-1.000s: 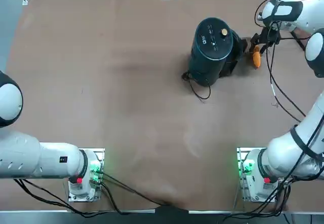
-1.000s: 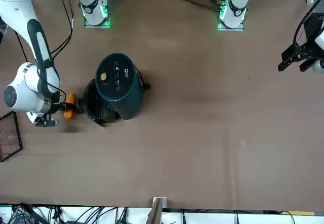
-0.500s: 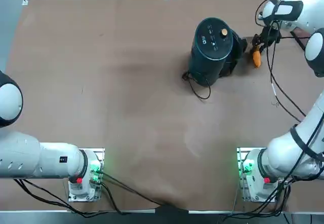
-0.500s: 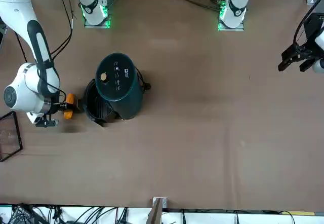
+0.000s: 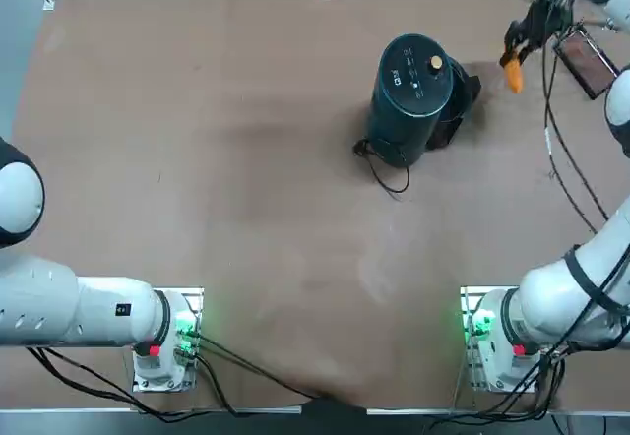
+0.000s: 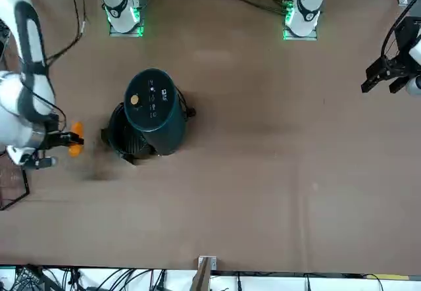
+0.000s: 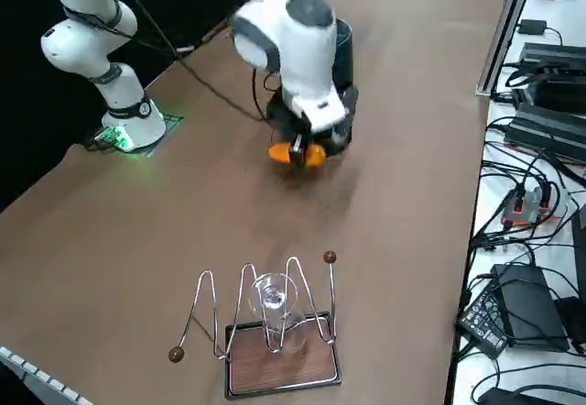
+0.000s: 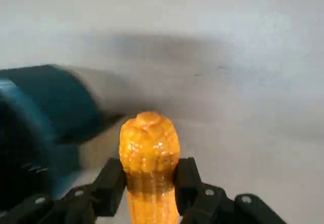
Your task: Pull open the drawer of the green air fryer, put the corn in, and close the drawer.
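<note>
The green air fryer (image 5: 413,95) (image 6: 152,110) stands upright right of the table's middle. Its drawer (image 5: 460,100) (image 6: 125,138) is pulled out toward the robot's right, and the dark basket inside shows. My right gripper (image 5: 513,53) (image 6: 64,139) (image 7: 298,147) is shut on the orange-yellow corn (image 5: 513,76) (image 6: 75,139) (image 7: 299,155) (image 8: 149,143) and holds it in the air, a short way out from the drawer's end. In the wrist view the black fingers (image 8: 112,182) clamp the cob's lower half, with the fryer (image 8: 35,127) blurred beside it.
A wire rack on a wooden base (image 7: 279,368) (image 5: 587,61) (image 6: 10,179), holding a glass (image 7: 273,300), stands at the table's right edge near the gripper. The fryer's black cord (image 5: 386,171) loops on the table toward the robot.
The gripper closed on the corn where it lay beside the drawer, then lifted it off the table and away from the fryer. The fryer and drawer have not moved.
</note>
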`<action>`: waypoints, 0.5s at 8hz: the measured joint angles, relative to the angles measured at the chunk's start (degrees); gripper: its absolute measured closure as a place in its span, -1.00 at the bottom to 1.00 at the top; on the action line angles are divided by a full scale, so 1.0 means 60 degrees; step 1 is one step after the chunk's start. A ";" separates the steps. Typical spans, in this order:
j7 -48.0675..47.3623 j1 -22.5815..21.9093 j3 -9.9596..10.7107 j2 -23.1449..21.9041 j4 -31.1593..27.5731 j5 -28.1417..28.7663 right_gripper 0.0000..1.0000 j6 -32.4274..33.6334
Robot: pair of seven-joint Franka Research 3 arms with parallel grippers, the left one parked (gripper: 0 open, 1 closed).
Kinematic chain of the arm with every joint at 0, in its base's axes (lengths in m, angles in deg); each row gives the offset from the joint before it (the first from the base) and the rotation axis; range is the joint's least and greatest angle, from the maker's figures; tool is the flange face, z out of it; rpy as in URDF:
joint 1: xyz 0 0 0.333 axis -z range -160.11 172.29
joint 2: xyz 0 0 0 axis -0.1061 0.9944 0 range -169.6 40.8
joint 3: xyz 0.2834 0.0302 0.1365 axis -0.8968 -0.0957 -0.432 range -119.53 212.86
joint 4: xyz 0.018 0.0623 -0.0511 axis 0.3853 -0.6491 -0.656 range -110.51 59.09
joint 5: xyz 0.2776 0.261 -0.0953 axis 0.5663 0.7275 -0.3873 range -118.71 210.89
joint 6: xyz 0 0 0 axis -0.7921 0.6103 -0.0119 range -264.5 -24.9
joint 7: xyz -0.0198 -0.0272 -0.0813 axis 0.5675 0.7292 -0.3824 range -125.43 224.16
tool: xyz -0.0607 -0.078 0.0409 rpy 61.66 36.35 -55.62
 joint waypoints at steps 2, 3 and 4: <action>-0.0997 -0.0128 -0.0749 -0.0257 0.0059 0.0654 -0.08 0.0578; -0.1465 -0.0274 -0.1015 -0.0186 0.0013 0.0766 -0.08 0.0638; -0.1753 -0.0459 -0.1133 -0.0072 -0.0052 0.0820 -0.08 0.0656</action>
